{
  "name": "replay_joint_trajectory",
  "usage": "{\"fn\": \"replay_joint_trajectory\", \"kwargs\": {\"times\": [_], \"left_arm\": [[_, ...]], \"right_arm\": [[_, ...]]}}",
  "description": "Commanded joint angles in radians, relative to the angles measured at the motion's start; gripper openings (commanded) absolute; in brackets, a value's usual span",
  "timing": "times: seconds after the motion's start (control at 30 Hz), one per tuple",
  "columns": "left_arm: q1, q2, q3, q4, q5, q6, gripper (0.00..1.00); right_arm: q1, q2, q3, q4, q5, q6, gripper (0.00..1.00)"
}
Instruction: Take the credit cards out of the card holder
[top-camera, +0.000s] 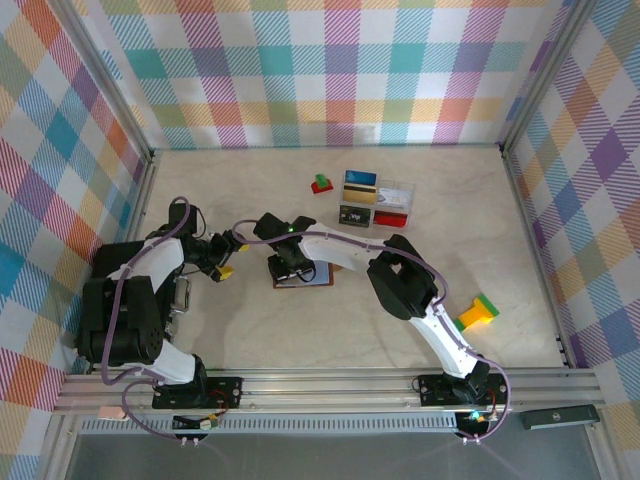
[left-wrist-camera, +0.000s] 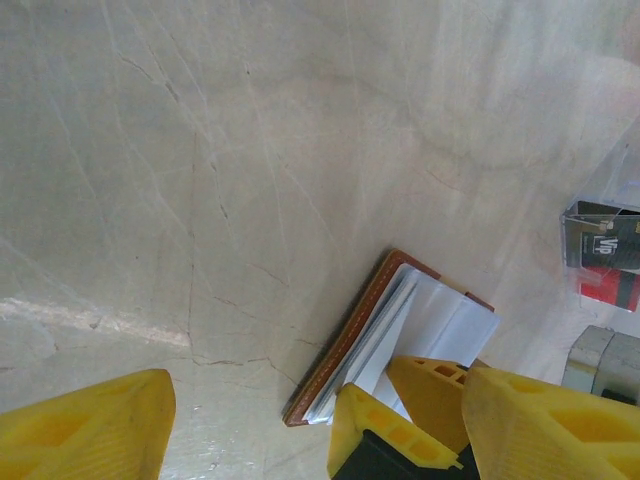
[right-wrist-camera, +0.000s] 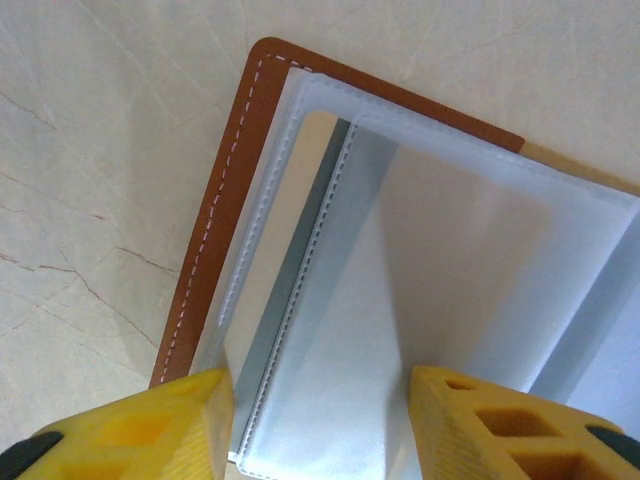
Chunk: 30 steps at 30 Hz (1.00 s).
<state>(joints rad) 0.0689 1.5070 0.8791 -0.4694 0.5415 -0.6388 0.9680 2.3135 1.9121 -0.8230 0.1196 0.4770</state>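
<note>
1. Top external view: the card holder (top-camera: 312, 281) lies opened flat about mid-counter (top-camera: 250, 330), near but apart from a clear box (top-camera: 385, 200) behind it. The right pincer (top-camera: 290, 266) reaches across and hangs over the holder's left part, probably to keep the holder spread. The left pincer (top-camera: 225, 268) sits to the left of the holder and apart from it, placed, I judge, to draw cards out sideways.
2. Left wrist view: the left pincer (left-wrist-camera: 320, 400) has its fingers spread wide with nothing between them, ready to take something rather than holding anything. Ahead lies the card holder (left-wrist-camera: 350, 330), brown cover down, with its clear sleeves (left-wrist-camera: 440, 320) fanned upward. The right pincer (left-wrist-camera: 410, 400) is at the holder's near edge.
3. Right wrist view: the right pincer (right-wrist-camera: 320, 410) has its jaws apart, straddling a sleeve page without pinching it. Whether its tips press on the page I cannot tell. The sleeves look pale and clear, and whether credit cards sit in them I cannot tell either.
</note>
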Motion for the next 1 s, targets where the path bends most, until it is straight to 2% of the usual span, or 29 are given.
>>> {"fn": "replay_joint_trajectory", "kwargs": {"times": [0.0,0.23,0.5,0.97], "left_arm": [[0.016,-0.024,0.001,-0.029,-0.005,0.007,0.76],[0.015,-0.018,0.013,-0.039,0.001,0.021,0.77],[0.015,-0.02,0.017,-0.048,0.002,0.034,0.77],[0.015,-0.02,0.022,-0.053,0.008,0.037,0.77]], "right_arm": [[-0.002,0.026,-0.005,-0.043,-0.005,-0.01,0.48],[-0.012,0.002,-0.058,0.012,-0.061,0.006,0.43],[-0.018,0.013,-0.064,-0.006,0.007,0.015,0.38],[-0.023,-0.091,-0.11,0.1,0.009,0.054,0.13]]}}
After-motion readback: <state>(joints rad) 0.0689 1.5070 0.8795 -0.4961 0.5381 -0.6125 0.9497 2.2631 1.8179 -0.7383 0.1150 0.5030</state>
